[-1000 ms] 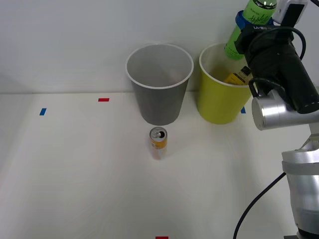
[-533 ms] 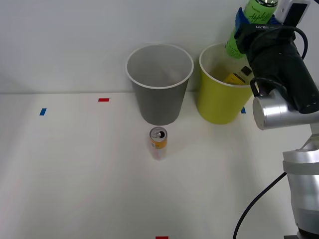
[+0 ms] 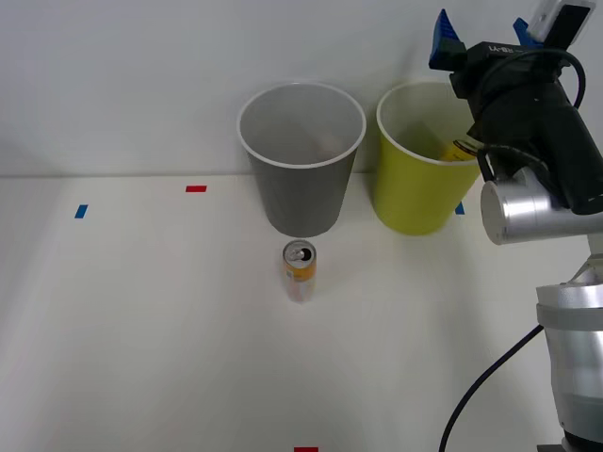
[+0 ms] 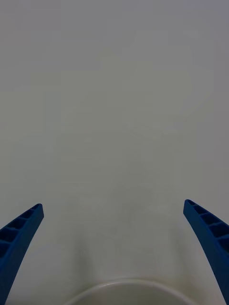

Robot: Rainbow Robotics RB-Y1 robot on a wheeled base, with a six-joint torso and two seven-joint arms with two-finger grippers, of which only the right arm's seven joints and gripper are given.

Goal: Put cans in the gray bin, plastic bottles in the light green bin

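Sorting w/ bottles apparently done, can left: that's my read of the step in hand. Front view, L to R: red tape mark (image 3: 195,188) on the table (image 3: 141,330), then gray bin (image 3: 301,155) upright, nothing visible inside; can (image 3: 300,271) standing upright just in front of it, near but not touching, pull-tab top up. Next over, light green bin (image 3: 422,160), just beside the gray one, w/ a yellow-labelled bottle (image 3: 459,151) lying inside against the far-right wall; the green-labelled bottle I can't make out, maybe deeper in the bin, hidden by my arm. Far right, my right gripper (image 3: 479,26) is above the green bin's rim, jaws spread wide, nothing between them. Next move, as I judge it: swing left and down to the can, close on its body w/o tipping it (slim, likely topples easily), lift over the gray rim, release. Risk: clipping the gray bin wall on approach since the can sits so close. Wrist view adds: both fingers (image 4: 19,233) far apart at the corners, bare wall ahead, curve of a white rim (image 4: 126,286) below, presumably the green bin's. Front view alone gives can position.
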